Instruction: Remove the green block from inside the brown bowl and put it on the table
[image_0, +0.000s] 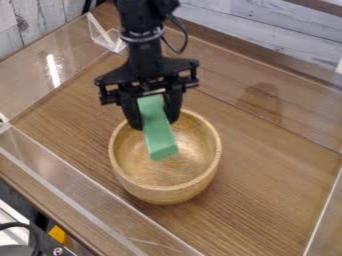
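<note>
Hand (148, 101) grasping green block (159, 133) above brown bowl (164, 172).
We see the block hanging tilted, its lower end inside the rim; bare surface (267, 110) lies open to the right.

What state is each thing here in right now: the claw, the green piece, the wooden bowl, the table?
gripper: shut on the green block, pointing down.
green block: held by its upper end, tilted, lower end hanging inside the bowl.
brown bowl: upright on the table, nothing else in it.
table: bears the bowl.
</note>
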